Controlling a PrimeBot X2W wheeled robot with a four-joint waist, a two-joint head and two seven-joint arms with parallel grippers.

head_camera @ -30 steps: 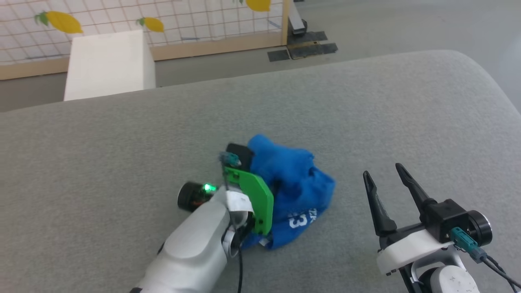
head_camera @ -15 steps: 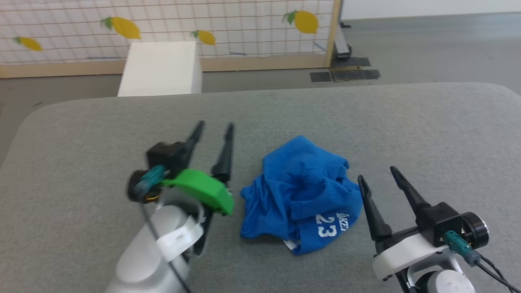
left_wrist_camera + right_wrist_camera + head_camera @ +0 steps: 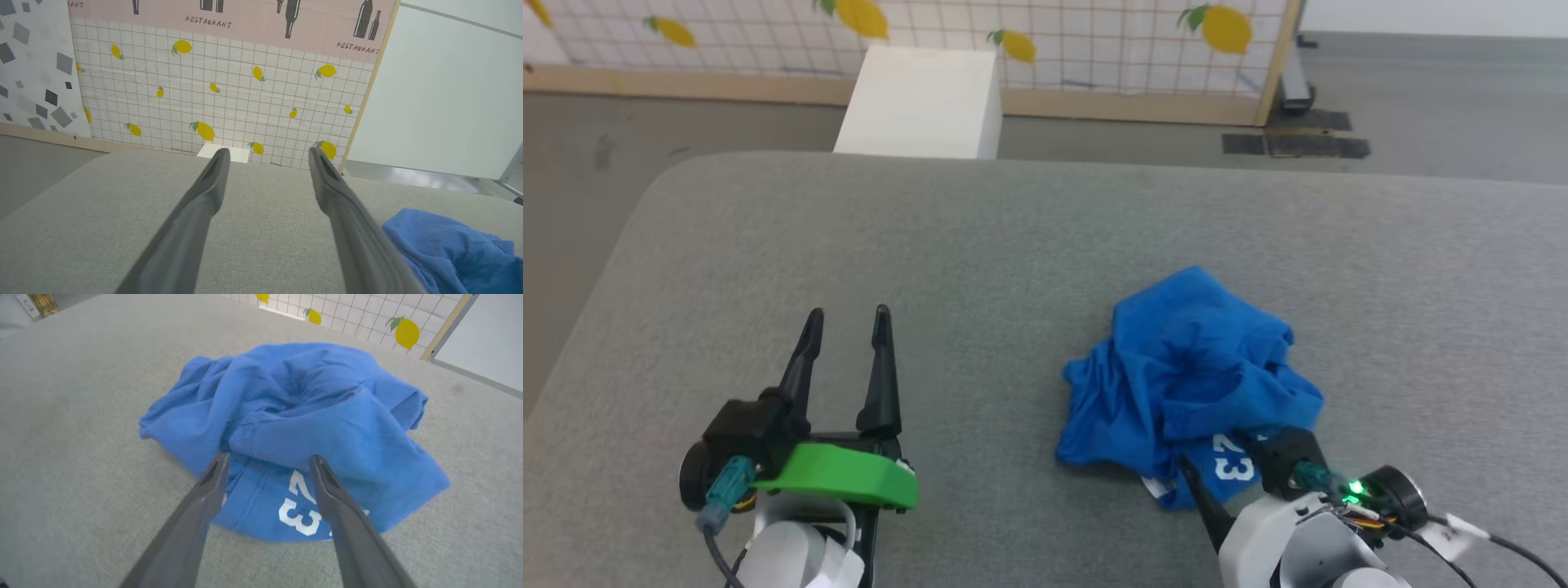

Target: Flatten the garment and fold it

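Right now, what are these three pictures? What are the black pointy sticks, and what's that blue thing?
This is a robot with two arms. Each arm ends in a gripper: two long dark fingers that pinch, like tongs. One picture comes from a camera on its head, looking down at a grey padded surface. The other two come from cameras on its wrists, looking along the fingers. On the surface lie crumpled blue shorts with a white 23. The left gripper is open, off to one side, holding nothing. The right gripper is open too, reaching at the shorts' near edge by the 23, with nothing pinched yet. Behind stand a white box and a wall with lemons.
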